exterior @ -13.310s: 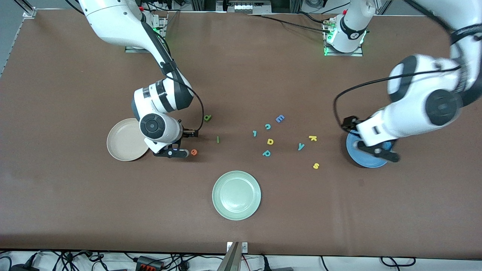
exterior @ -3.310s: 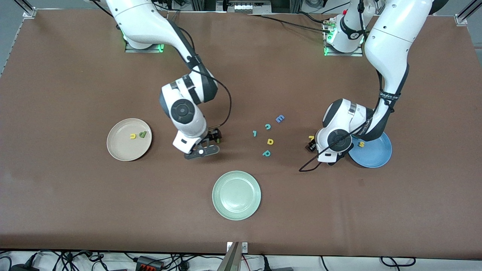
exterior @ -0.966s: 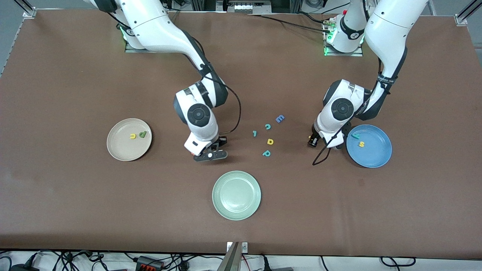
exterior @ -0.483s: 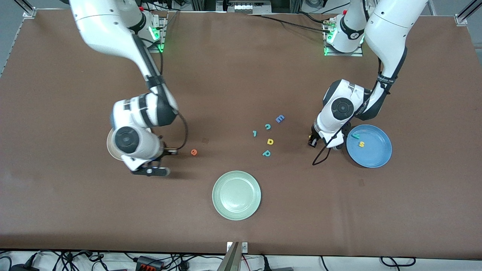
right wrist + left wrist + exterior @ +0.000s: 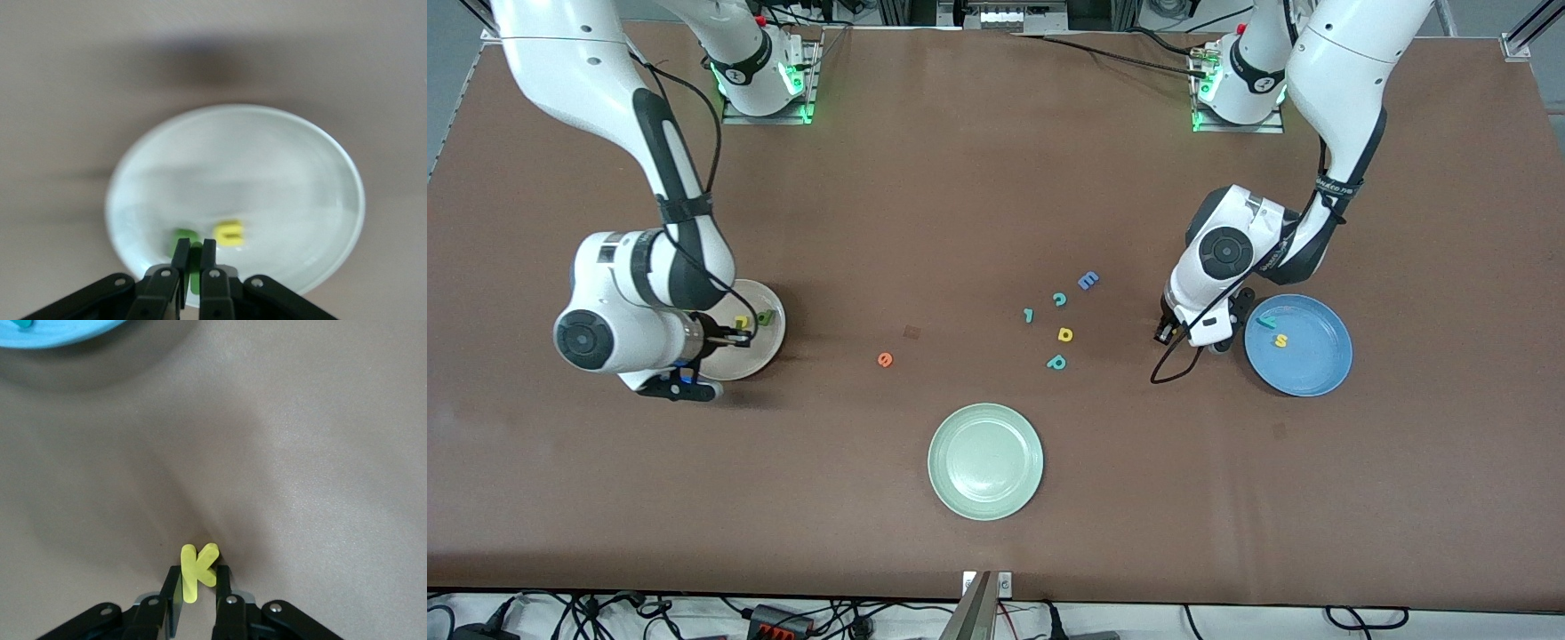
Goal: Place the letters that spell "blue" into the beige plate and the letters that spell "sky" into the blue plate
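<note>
Brown table [image 5: 978,178], and the action splits to both ends of it. The yellow k [image 5: 197,569] is pinched between the left gripper [image 5: 197,597] fingers, low by the table just beside the blue plate [image 5: 1316,369], which already carries the yellow s [image 5: 1281,340] and teal y [image 5: 1265,322]; a second ago those fingers were only closing. The right gripper [image 5: 195,267] has swung away from the middle of the table and now hangs over the beige plate [image 5: 769,351], fingers clamped on the dark green l [image 5: 195,257], above the light green b [image 5: 764,316] and yellow u [image 5: 741,322] lying in it. The orange e [image 5: 884,359] lies uncovered on the table, between the beige plate and the leftover teal, yellow and blue letters. The pale green plate [image 5: 985,460] sits nearest the camera.
</note>
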Robot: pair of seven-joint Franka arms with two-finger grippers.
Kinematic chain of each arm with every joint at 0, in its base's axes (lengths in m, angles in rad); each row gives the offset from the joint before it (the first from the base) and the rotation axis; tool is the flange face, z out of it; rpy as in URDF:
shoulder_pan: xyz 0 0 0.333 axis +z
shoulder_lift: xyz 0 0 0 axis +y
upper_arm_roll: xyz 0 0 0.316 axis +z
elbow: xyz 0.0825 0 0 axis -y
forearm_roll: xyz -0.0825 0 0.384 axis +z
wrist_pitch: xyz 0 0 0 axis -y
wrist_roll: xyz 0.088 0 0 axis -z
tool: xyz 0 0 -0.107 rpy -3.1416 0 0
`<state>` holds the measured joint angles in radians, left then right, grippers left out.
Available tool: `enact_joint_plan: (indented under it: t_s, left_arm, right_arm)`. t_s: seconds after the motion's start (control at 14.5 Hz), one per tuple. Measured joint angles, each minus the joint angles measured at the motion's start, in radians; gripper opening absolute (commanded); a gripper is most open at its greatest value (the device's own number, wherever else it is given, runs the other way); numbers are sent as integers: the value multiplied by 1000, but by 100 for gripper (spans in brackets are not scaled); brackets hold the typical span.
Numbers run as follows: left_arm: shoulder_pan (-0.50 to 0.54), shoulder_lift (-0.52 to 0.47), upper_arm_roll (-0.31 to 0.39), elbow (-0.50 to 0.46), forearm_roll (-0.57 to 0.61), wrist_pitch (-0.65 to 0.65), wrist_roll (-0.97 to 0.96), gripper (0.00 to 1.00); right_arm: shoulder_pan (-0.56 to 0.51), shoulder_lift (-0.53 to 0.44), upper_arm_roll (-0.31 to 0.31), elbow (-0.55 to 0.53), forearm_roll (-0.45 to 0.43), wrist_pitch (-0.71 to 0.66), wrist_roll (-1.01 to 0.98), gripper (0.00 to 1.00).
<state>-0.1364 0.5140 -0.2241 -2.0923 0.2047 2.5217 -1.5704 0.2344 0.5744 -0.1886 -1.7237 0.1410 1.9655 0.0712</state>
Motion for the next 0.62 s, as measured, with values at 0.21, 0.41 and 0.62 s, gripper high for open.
enact_joint_plan:
  t_s: [0.21,0.41,0.62]
  left_arm:
    - [0,0,0,4,11,-15,0,9]
    - [2,0,1,38,48,-119,14,8]
    - [7,0,3,111,53,-293,145,8]
  right_arm:
    - [-31,-8,0,-55,0,13,-46,2]
    - [-47,-8,0,-83,0,39,-82,4]
    - [-60,-8,0,-94,-1,60,-100,100]
